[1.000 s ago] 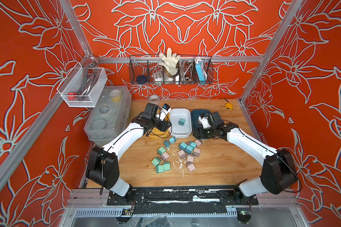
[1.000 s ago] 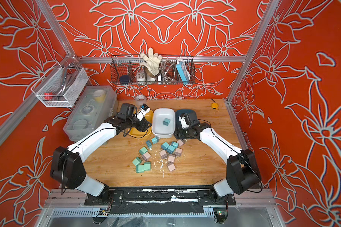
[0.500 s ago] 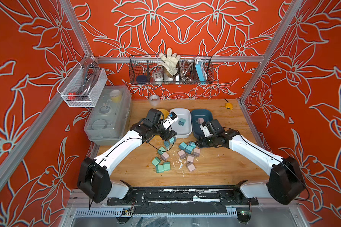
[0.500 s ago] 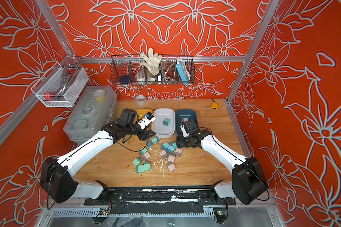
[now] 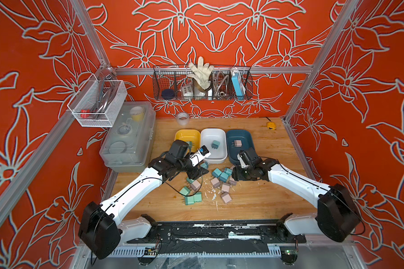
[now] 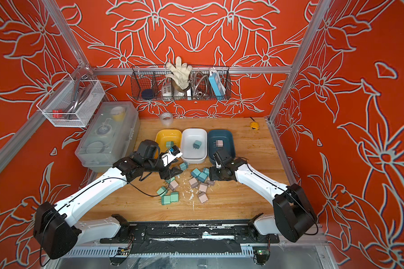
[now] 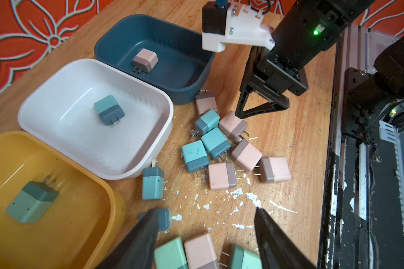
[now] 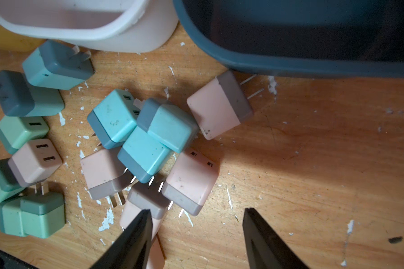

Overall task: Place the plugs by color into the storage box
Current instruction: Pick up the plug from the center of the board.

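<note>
Several plugs [image 5: 224, 177] in mint green, teal and pink lie in a loose pile on the wood in front of the storage box. The box is a row of three trays. A mint plug [image 7: 32, 201] lies in the yellow tray [image 5: 187, 136]. A teal plug [image 7: 109, 110] lies in the white tray [image 5: 210, 135]. The dark blue tray [image 5: 245, 137] holds a pink plug [image 7: 145, 59]. My left gripper [image 7: 204, 215] hangs open and empty over the pile's left part, above a pink plug [image 7: 200, 250]. My right gripper [image 8: 196, 212] is open over bare wood at the pile's right edge, with one finger beside a pink plug [image 8: 189, 184].
A translucent lidded box [image 5: 128, 135] stands at the left, close to my left arm. A tape roll [image 5: 182, 118] and a yellow tape measure [image 5: 271, 125] lie near the back wall. Wire baskets [image 5: 202, 86] hang on the walls. White flakes litter the wood.
Both arms have drawn back from the trays toward the pile, but only the right one has come down. The right jaws have narrowed somewhat; the left jaws are unchanged.
</note>
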Robot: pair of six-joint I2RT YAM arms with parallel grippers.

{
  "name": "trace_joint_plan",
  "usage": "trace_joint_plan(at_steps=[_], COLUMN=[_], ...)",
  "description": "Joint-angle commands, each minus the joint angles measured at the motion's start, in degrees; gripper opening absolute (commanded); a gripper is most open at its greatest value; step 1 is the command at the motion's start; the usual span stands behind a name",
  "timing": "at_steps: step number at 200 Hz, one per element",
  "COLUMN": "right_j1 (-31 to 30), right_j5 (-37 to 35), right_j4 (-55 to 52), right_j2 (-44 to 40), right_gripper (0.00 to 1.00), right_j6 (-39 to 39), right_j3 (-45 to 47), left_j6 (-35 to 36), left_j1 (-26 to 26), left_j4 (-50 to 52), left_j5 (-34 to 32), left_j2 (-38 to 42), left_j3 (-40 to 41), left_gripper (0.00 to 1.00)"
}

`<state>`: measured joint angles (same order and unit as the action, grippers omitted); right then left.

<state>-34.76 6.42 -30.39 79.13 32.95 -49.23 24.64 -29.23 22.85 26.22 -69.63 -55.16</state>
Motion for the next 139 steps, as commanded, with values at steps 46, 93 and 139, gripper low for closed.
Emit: trace_joint_plan(at_steps=[46, 93, 139], right_j1=[-2.28, -2.73, -3.47], right_j5=[-3.45, -4.06, -4.51], right_j4=[3.27, 4.15, 3.82], right_j2=[5.53, 9.79, 11.57], right_gripper=[0.68, 0.68, 0.68], right_j6=[3.19, 3.25, 2.93], right_j3=[0.41, -0.24, -0.70], left_j6=[-0.67, -0.63, -0.69], left_j1=[-0.32, -0.44, -0.82], left_j4=[-1.35, 1.05, 1.05], left_j5=[2.26, 1.91, 2.17], left_j2=[-1.30, -1.49, -0.78], left_j3=[-0.90, -2.50, -2.24], left_gripper=[0.66, 0.66, 0.67])
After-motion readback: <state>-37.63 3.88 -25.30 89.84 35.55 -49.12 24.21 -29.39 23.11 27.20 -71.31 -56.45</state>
